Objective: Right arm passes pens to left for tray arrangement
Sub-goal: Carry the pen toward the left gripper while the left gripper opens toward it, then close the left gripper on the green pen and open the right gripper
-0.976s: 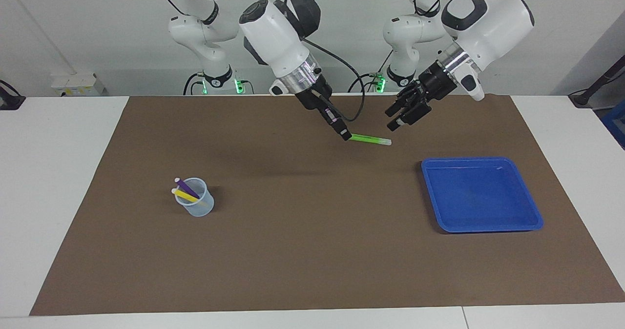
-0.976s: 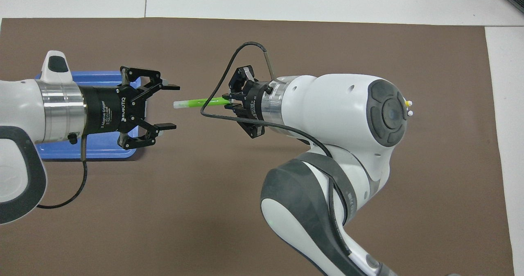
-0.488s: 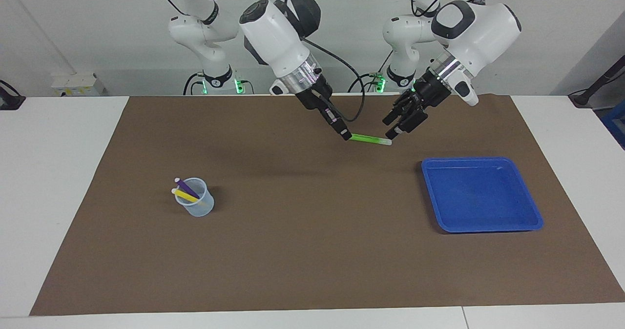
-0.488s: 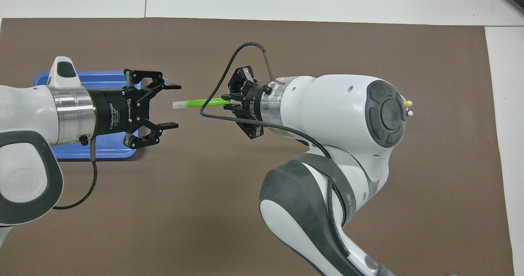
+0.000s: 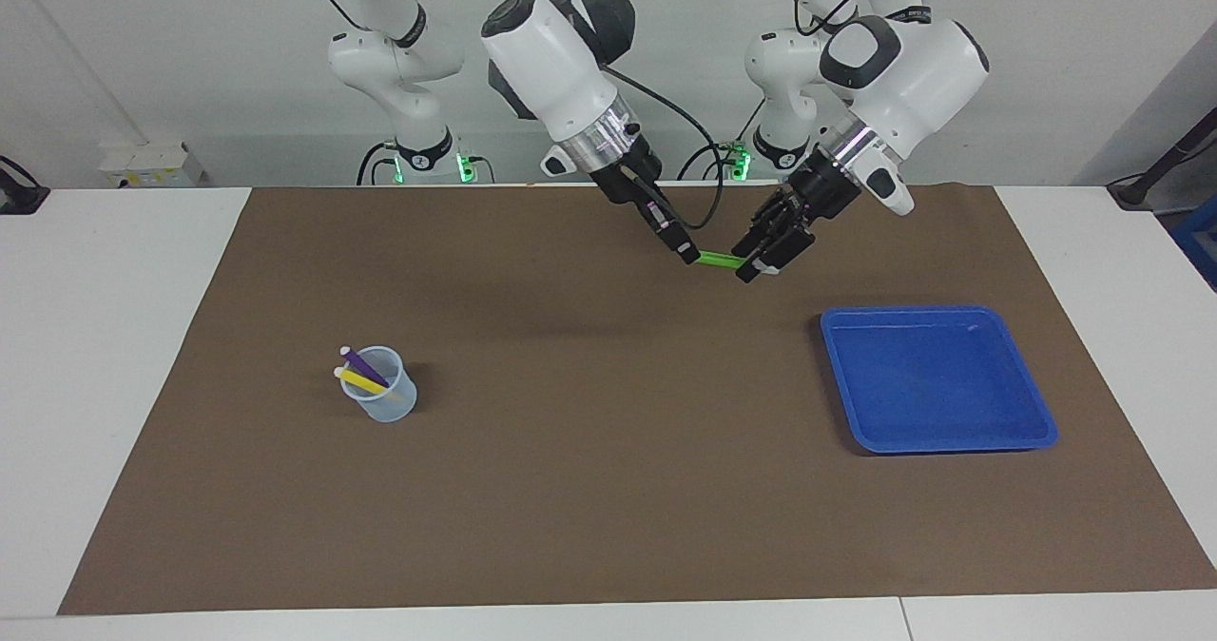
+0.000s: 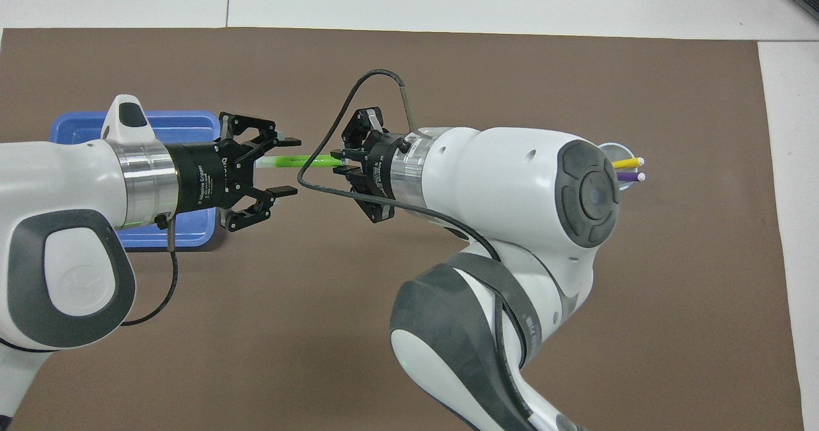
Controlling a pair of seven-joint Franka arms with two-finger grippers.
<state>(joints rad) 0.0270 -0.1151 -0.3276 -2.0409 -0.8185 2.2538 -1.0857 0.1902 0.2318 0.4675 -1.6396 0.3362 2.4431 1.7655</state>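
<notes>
Well out from the robots' edge of the worktop (image 5: pixel 95 337), about midway along it, the two arms meet in the air over the brown mat (image 5: pixel 608 489). The right claw (image 5: pixel 686 256) is pinched shut on one end of the green pen (image 5: pixel 718 260), which it holds out roughly level toward the left arm. The left claw (image 5: pixel 751 270) is at the pen's other end.

From across the worktop, the black fingers cover the pen's pale tip, and I cannot tell from there whether they grip it. From above it is plainer. The left claw (image 6: pixel 291 166) stands open, one finger on each side of the green pen (image 6: pixel 313 160). The pale end lies between the fingers, close to the one farther from the robots. Whether it touches that finger I cannot tell. The right claw (image 6: pixel 342 162) shows there with its fingertips together on the pen.

About as far from the robots, toward the left arm's end of the worktop, the blue tray (image 5: pixel 936 311) sits flat on the mat. From above, the left arm's wrist hides much of the tray (image 6: pixel 173 119).

Toward the right arm's end is a small clear cup (image 5: pixel 385 403) holding the yellow pen (image 5: pixel 359 380) and the purple pen (image 5: pixel 366 365), both leaning with pale ends up. From above, only the cup's rim (image 6: pixel 611 146) and the yellow pen (image 6: pixel 627 162) and purple pen (image 6: pixel 629 177) peek out past the right arm's wrist.
</notes>
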